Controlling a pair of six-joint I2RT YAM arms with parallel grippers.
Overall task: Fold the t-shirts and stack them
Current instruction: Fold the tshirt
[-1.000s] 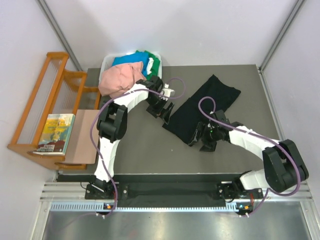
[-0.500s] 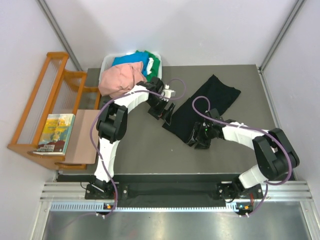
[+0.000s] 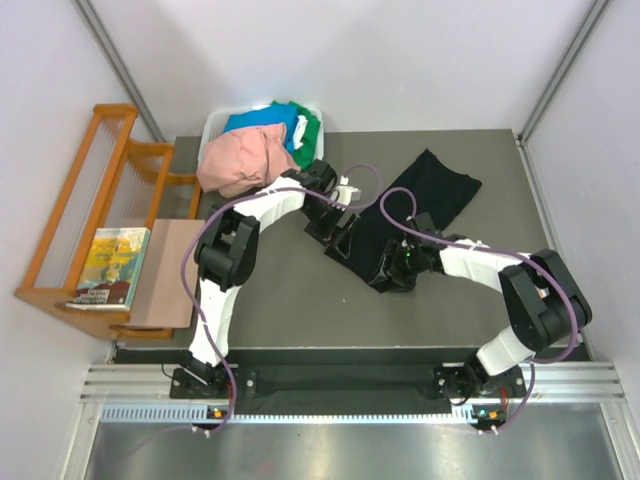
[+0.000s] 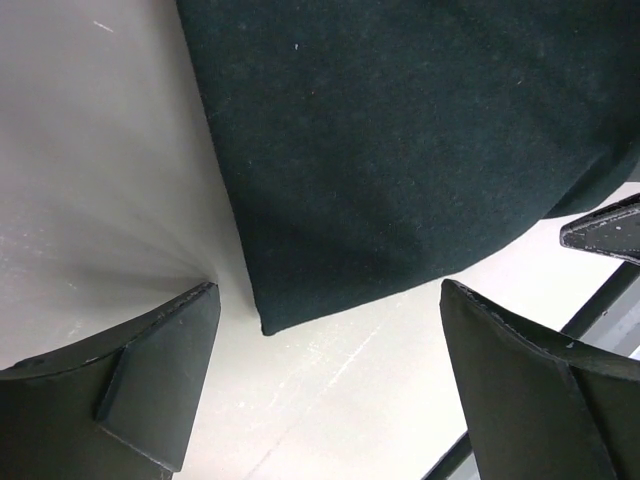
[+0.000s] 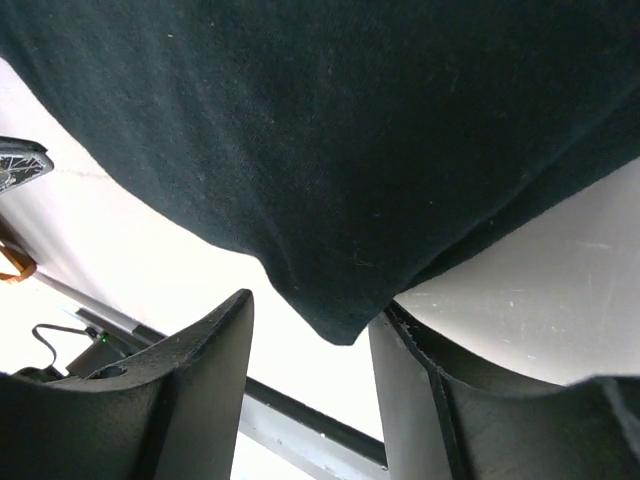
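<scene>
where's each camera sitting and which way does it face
top external: above, behind the robot, looking down on the table; left arm and right arm show.
left wrist: on the left arm, facing down at a black t-shirt corner; left fingers frame it.
right wrist: on the right arm, facing down at another shirt edge; right fingers flank it.
shared: all see the black t-shirt.

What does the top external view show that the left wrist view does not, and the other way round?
Only the top external view shows the white bin holding the salmon-pink shirt, blue shirt and green shirt, the wooden rack and the book. Only the left wrist view shows, close up, a corner of the black t-shirt lying between the fingers of the open left gripper. Both show the black t-shirt, the left gripper and the grey table.
</scene>
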